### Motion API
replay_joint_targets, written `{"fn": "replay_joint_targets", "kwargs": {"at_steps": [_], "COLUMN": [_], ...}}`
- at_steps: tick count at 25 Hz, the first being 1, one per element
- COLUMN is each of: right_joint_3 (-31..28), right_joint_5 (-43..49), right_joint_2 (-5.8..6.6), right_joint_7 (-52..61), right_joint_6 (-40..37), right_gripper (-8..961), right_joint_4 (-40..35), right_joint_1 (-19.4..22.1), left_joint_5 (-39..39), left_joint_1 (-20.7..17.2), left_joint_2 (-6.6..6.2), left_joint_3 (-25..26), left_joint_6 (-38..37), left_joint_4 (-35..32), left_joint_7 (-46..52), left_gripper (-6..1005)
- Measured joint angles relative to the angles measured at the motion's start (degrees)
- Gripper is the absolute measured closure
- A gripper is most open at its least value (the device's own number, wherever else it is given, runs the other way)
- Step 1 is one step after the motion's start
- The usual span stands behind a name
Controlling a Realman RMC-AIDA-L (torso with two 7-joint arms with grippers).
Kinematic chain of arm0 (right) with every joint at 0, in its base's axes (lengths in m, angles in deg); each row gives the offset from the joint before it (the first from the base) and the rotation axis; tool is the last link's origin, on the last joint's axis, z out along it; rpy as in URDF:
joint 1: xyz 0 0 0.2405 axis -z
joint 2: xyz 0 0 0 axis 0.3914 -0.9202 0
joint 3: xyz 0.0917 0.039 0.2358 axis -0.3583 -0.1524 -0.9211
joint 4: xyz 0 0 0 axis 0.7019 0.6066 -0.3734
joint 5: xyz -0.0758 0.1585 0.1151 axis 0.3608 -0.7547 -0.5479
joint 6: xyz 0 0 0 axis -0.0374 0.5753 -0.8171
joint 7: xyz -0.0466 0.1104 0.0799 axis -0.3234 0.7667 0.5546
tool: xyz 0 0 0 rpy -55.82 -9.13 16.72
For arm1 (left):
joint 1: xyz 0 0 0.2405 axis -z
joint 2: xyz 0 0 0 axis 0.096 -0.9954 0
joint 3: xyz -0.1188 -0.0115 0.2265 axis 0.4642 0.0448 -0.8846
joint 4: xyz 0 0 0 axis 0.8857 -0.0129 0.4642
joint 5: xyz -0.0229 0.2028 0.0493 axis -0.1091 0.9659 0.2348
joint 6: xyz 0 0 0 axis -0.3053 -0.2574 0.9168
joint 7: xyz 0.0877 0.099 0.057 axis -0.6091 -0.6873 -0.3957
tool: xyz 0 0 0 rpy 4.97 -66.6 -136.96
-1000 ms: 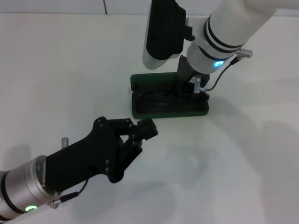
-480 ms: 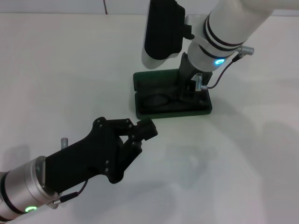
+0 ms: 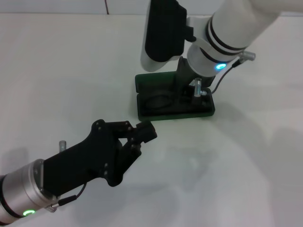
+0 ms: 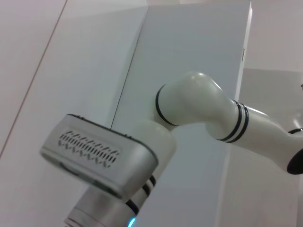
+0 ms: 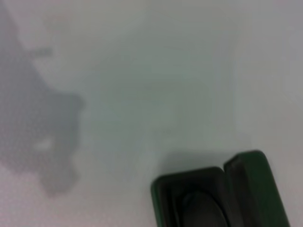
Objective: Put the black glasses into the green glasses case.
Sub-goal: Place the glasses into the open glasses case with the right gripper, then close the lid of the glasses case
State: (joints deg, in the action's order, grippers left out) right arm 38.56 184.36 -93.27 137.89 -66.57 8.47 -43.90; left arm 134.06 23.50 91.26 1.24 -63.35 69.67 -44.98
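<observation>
Head view gave me the clearest read: the green glasses case (image 3: 174,98) lay open on the white bench (image 3: 71,71), its lid folded back on the far side. The black glasses (image 3: 163,101) lay inside it, one lens showing against the dark lining. My right gripper (image 3: 187,85) reached down into the right half of the case, over the glasses; I could not tell whether its fingers were open or closed, since the wrist hid them. My left gripper (image 3: 144,135) hung above the bench nearer to me, well apart from the case, with its fingers closed on nothing. In the right wrist view I saw one corner of the case (image 5: 218,194) and bare bench.
</observation>
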Motion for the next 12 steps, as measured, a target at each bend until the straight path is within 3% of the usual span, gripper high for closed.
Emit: {"fn": "replay_joint_targets", "kwargs": {"at_steps": [5, 12], "right_joint_3": [-5.2, -12.7], "right_joint_5": [-0.4, -2.0], "right_joint_2": [0.00, 0.06], "right_joint_7": [0.4, 0.2], "right_joint_6": [-2.1, 0.0], "right_gripper": [733, 730], "right_joint_4": [-8.6, -30.2], "right_joint_1": [7.5, 28.8], "left_joint_5": [-0.1, -0.1], "left_joint_1": [0.0, 0.1], "left_joint_2": [-0.69, -3.29], "left_joint_3": [1.8, 6.3], "left_joint_6": [-0.7, -1.8], "left_joint_4": [0.0, -0.5], "left_joint_7": [0.6, 4.7], "left_gripper": [909, 909]}}
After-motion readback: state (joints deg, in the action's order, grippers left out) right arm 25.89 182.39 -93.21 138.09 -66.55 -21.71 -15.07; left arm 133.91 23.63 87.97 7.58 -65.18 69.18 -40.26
